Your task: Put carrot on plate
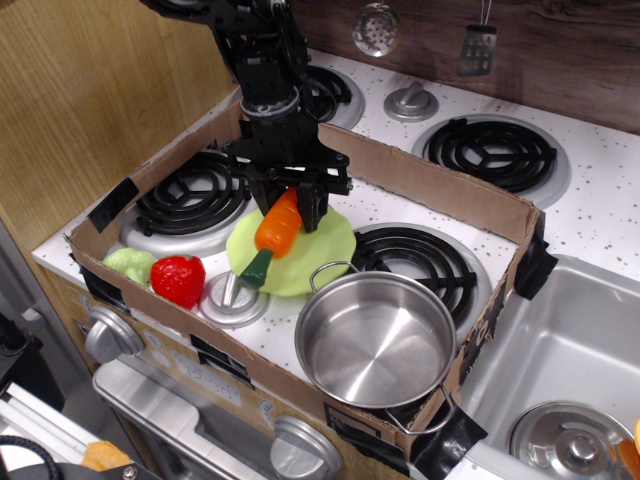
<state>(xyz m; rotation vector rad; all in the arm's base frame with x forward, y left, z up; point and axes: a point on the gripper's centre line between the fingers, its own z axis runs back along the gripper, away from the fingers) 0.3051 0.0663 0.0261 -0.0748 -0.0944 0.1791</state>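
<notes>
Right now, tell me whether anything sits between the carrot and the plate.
Nothing visible does. The end effector holds the carrot tilted directly over the plate, green stem end lowest. The steel pot and strawberry sit off to the sides, clear of the drop.

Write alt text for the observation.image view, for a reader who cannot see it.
A black end effector holds an orange toy carrot tilted over a lime-green plate on a toy stove. A steel pot and a red strawberry sit nearby.
</notes>
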